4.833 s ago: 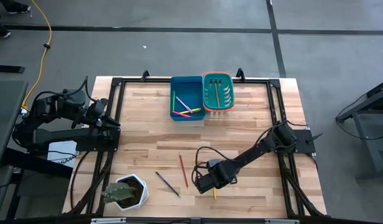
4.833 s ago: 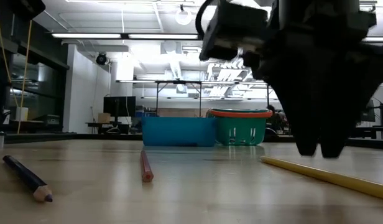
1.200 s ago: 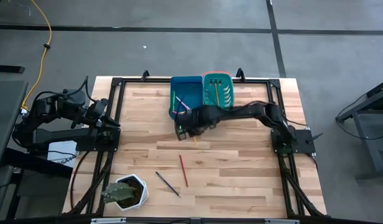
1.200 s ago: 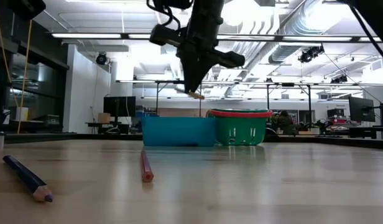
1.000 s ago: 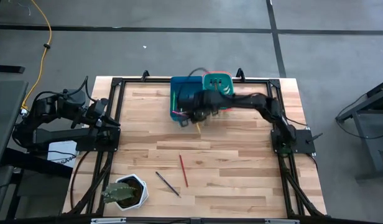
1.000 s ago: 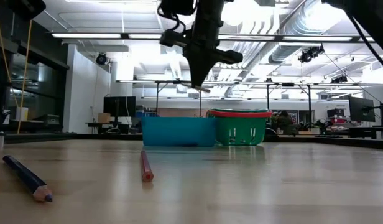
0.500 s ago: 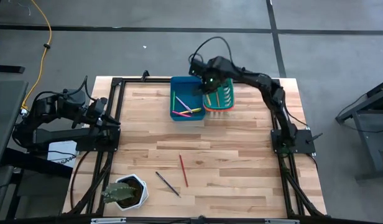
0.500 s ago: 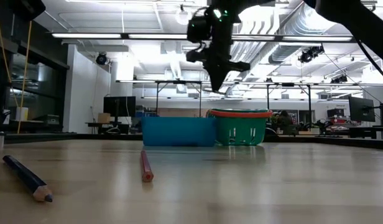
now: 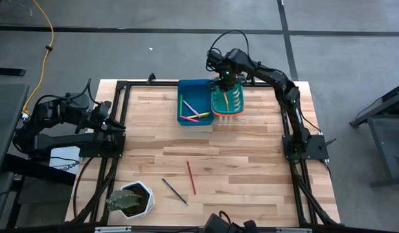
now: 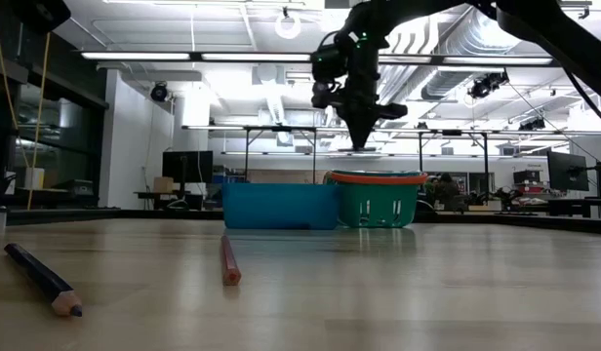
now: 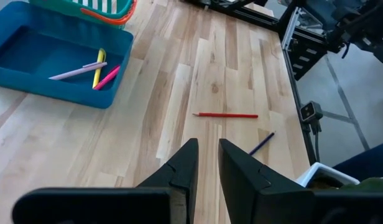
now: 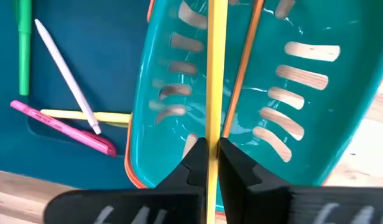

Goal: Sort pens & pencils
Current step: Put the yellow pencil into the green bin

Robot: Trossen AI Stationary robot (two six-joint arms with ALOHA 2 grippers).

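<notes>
Your right gripper [image 12: 210, 152]: fingers pinch a yellow pencil [image 12: 215, 68] over the green basket [image 9: 228, 107]. Left gripper [image 11: 204, 163]: idle, fingers slightly apart. Still on the surface [image 9: 251, 162] at 6 o'clock: red pencil [image 9: 191, 177], dark pencil [image 9: 174, 191].

The right pincer [image 12: 211, 155] grips a yellow pencil [image 12: 214, 68] above a teal basket [image 12: 316, 112] holding an orange pencil [image 12: 241, 81]; pens [image 12: 67, 124] lie in the blue bin [image 12: 86, 37] alongside.

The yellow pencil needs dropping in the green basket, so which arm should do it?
The right end effector should: it grips the yellow pencil above the green basket. The left arm waits at the table's left edge.
</notes>
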